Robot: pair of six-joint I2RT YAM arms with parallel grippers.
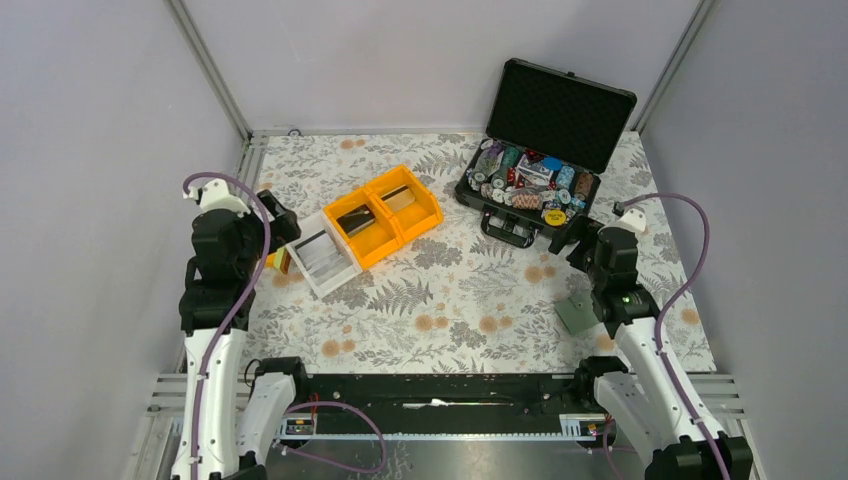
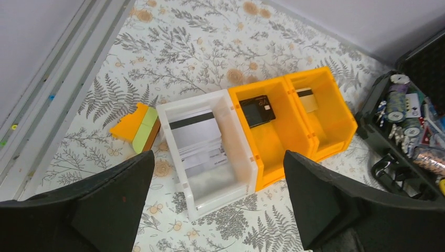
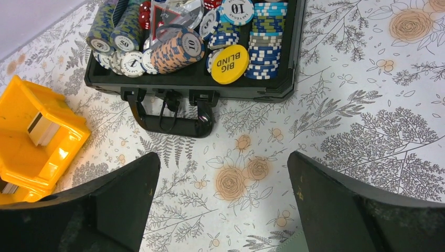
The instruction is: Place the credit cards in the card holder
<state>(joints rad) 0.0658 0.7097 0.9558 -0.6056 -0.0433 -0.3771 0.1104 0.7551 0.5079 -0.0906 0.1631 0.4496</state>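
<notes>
Top external view, stock as we find it.

**Task items**
- Card holder (image 1: 577,313): green cover up, flat on the table (image 1: 470,300) at the near right. It lies just beside the right arm and well apart from the bins. We cannot tell whether it holds any card.
- Credit cards (image 2: 197,137): none at the holder. All that we see lie in three bins on the left half of the table.

**Containers and contents**
- White bin (image 2: 218,185), nearest the left arm: a stack of silvery-grey cards, the top one dark-striped.
- Middle yellow bin (image 2: 273,142): a stack of cards, black on top, at its far end.
- Far yellow bin (image 2: 329,118): a stack of tan cards (image 2: 308,100) at the far wall.
- Black case (image 1: 560,105), lid up, far right: poker chips (image 3: 178,47) in stacks.
- Orange-and-green block (image 2: 137,128): loose on the table, just left of the white bin.

**Grippers**
- Left gripper (image 2: 219,155): hovers above the white bin, fingers wide apart, nothing between them.
- Right gripper (image 3: 223,163): hangs over bare table near the case handle, fingers wide apart, empty.

**Step in hand**
We judge this to be the first step, with nothing picked up. The next move likely calls for the left gripper to descend into a bin and pinch a thin card by its edge. The holder probably needs opening, and the card must be carried across to it.
</notes>
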